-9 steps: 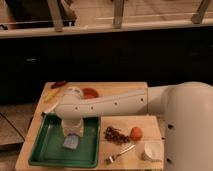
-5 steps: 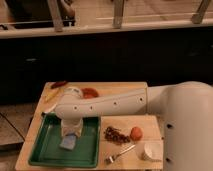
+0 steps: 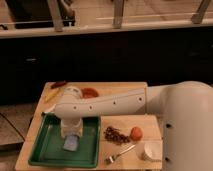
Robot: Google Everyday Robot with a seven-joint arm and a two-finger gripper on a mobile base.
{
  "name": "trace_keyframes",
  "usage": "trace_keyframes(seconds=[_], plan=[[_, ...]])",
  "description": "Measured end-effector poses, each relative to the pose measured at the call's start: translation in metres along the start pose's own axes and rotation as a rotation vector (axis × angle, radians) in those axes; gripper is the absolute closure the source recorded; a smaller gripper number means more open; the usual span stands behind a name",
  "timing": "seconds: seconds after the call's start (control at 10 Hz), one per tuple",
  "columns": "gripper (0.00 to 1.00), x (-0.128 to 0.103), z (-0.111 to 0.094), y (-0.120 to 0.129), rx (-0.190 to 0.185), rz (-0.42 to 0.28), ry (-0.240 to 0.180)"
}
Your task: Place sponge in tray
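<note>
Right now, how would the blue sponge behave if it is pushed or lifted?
The sponge is a flat block, so it would probably slide, not roll. It looks soft and likely light, perhaps squashing when squeezed. The gripper is right above it, over the tray.

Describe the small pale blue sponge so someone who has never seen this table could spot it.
On the wooden table, find the large shallow dark green rectangular tray at its near left corner. Inside it, just below the robot's gripper, is the small pale blue rectangular sponge. It is the only blue thing there; the white cup stands outside the tray, far right.
</note>
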Motion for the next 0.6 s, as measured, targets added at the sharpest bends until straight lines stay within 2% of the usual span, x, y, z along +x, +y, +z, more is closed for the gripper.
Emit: trace_keyframes(seconds=[0.1, 0.4, 0.6], plan=[[0.49, -0.0001, -0.0002, -0.0005, 0.000, -0.004, -0.001], [0.30, -0.0005, -0.0012, 0.0006, -0.007, -0.013, -0.005], [0.26, -0.0012, -0.0022, -0.0022, -0.007, -0.024, -0.007]])
